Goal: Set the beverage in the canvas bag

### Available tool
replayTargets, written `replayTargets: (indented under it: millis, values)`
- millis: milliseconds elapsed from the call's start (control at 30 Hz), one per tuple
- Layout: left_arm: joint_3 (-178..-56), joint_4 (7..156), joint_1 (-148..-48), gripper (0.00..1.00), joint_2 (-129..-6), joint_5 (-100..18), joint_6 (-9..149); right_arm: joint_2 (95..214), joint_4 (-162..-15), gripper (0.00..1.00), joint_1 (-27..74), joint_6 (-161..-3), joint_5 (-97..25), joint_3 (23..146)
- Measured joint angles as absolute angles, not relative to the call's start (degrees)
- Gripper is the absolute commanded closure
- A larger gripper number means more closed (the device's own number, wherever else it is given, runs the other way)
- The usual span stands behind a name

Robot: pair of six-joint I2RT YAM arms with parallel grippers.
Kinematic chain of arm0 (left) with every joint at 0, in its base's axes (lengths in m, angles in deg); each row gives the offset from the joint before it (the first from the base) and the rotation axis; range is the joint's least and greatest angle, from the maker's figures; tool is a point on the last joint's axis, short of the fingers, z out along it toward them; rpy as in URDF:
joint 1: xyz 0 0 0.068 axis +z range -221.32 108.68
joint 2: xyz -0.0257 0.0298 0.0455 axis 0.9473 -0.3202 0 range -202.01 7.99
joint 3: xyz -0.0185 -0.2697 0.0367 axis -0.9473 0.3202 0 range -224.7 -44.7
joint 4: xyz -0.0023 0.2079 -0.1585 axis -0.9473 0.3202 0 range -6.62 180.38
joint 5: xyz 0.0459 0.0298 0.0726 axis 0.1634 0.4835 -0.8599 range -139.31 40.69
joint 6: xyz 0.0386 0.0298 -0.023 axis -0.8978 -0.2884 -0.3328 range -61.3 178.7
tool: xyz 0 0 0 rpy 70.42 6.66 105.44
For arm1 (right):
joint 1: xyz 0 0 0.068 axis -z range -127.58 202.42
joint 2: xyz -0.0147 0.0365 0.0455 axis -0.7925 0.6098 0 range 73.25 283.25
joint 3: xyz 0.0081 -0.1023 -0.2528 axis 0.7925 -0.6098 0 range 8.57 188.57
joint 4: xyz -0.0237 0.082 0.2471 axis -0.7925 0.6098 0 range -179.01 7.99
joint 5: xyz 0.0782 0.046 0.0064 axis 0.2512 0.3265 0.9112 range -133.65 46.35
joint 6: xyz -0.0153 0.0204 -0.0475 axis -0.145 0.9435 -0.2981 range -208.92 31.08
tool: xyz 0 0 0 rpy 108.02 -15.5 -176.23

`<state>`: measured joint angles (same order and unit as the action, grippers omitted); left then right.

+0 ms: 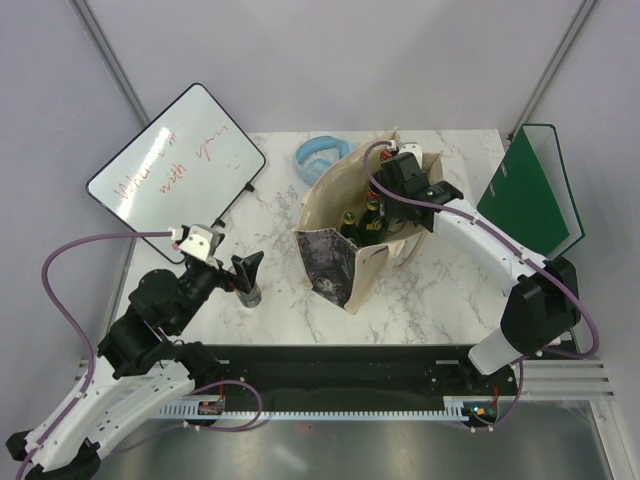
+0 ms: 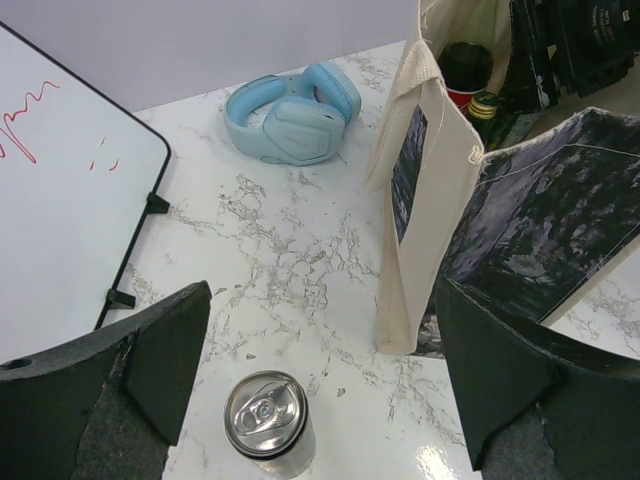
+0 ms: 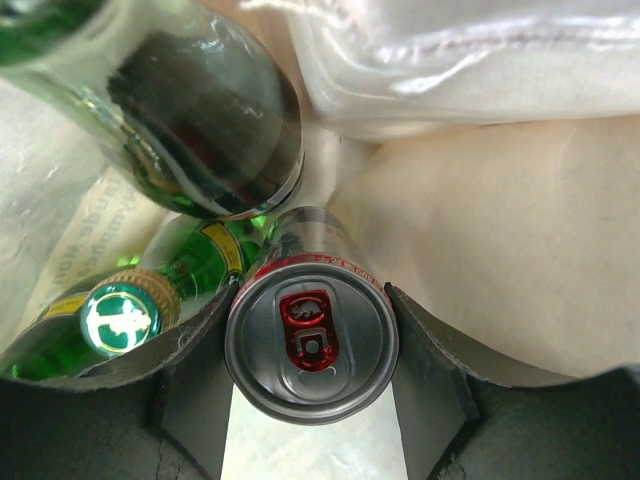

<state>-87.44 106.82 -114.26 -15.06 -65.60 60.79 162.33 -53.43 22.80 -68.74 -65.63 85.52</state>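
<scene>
The canvas bag (image 1: 330, 215) stands open mid-table, beige with a dark print (image 2: 410, 190). My right gripper (image 3: 312, 290) reaches down into its mouth (image 1: 388, 205), shut on a beverage can with a red pull tab (image 3: 312, 340); both pads press the can's sides. Beside that can inside the bag are a green bottle with a gold cap (image 3: 120, 315) and a dark bottle (image 3: 210, 120). My left gripper (image 2: 322, 300) hangs open over the table left of the bag (image 1: 245, 272). A silver can (image 2: 266, 415) stands upright below and between its fingers, untouched (image 1: 250, 296).
A whiteboard (image 1: 175, 155) leans at the back left. Light blue headphones (image 1: 320, 155) lie behind the bag. A green binder (image 1: 530, 185) stands at the right edge. The bag's cloth wall (image 3: 500, 250) closes in around the right gripper.
</scene>
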Motion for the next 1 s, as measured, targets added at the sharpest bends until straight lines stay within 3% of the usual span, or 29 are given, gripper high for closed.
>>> replayTargets:
  millis: [333,1000]
  values:
    - [-87.42,106.84,-114.26,0.00,-15.08,-65.78,60.79,162.35,-57.08,0.52,22.80,-68.30,-66.64,83.45]
    - [-87.44,106.86,-114.26,0.00,-15.13,-65.87,60.81,161.94,-56.91,0.31,22.77,-68.06,-65.50,83.82]
